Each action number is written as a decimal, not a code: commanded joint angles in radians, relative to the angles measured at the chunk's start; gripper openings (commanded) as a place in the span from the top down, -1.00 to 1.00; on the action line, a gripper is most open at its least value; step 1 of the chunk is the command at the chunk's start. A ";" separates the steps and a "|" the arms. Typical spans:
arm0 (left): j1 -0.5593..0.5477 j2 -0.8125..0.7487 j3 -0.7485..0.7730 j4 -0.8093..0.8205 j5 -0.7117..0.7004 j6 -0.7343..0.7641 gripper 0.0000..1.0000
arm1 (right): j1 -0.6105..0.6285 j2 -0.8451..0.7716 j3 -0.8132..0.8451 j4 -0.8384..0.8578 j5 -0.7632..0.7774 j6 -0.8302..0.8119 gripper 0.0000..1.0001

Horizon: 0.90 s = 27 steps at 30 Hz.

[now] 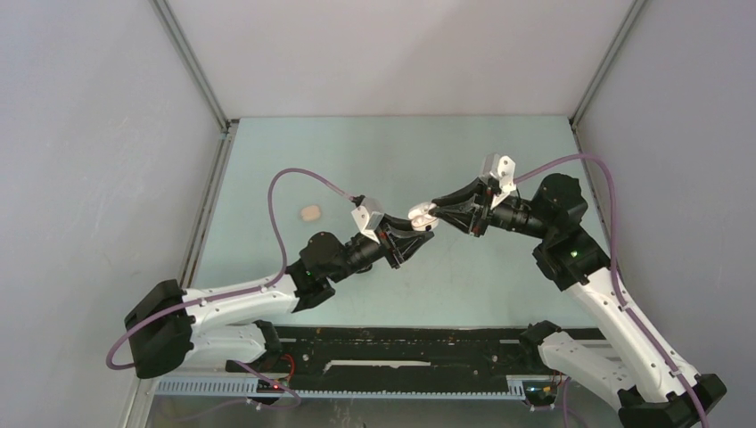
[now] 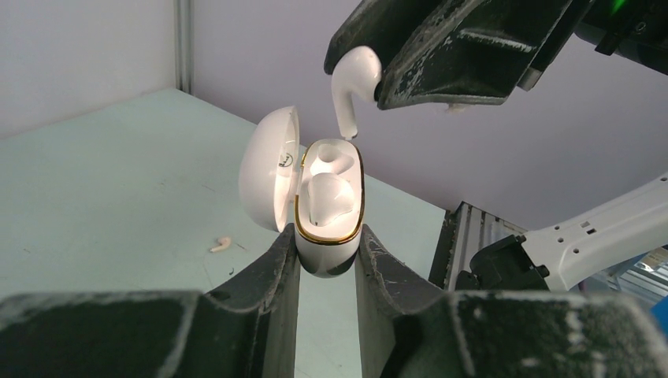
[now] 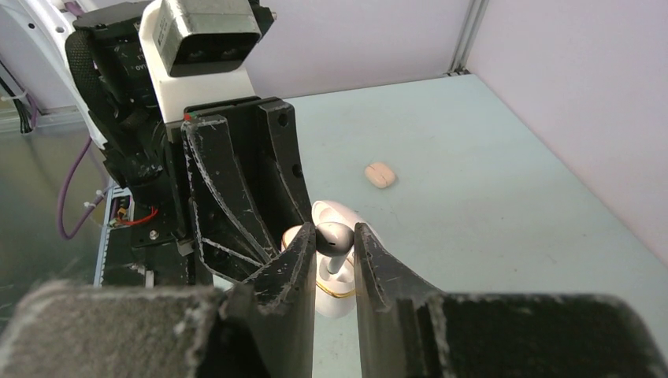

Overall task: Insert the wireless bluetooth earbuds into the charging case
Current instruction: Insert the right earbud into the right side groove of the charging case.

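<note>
**Item: second earbud poised over the open case, insertion step in hand**

- Charging case (image 2: pixel 327 261): white with a gold rim, held clear of the table (image 1: pixel 464 160). The left hand (image 1: pixel 417 234) is pressed onto its lower body from both sides. The lid (image 2: pixel 266 165) is swung open to one side.
- Seated earbud (image 2: pixel 327 197): lies in the case's near socket.
- Far socket (image 2: pixel 332 160): appears free.
- White earbud (image 2: pixel 354 79): directly above the case's far socket and not touching it. The right hand (image 3: pixel 335 244) pinches it by the head, with the stem pointing down.
- Beige pod (image 1: pixel 310 213): lies on the table, well apart from the case.

Step judged: last approach for this earbud. The next move likely calls for lining the stem up with the far socket, a short straight descent, then letting go while the case is kept steady. A tilted stem could catch on the gold rim.
</note>
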 commanded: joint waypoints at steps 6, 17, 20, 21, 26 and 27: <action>0.004 -0.041 0.026 0.033 -0.018 0.040 1.00 | 0.012 0.001 -0.027 0.020 0.022 -0.020 1.00; 0.007 -0.041 0.014 0.050 -0.023 0.043 1.00 | 0.015 0.007 -0.039 0.021 0.037 -0.039 1.00; 0.009 -0.037 0.012 0.057 -0.022 0.039 1.00 | 0.017 0.006 -0.045 0.025 0.035 -0.042 1.00; 0.009 -0.036 0.012 0.060 -0.022 0.037 1.00 | 0.018 0.005 -0.049 0.028 0.036 -0.041 1.00; 0.011 -0.031 0.008 0.066 -0.021 0.032 1.00 | 0.022 0.007 -0.059 0.041 0.040 -0.036 1.00; 0.012 -0.032 0.006 0.067 -0.022 0.030 1.00 | 0.022 0.006 -0.059 0.043 0.040 -0.034 1.00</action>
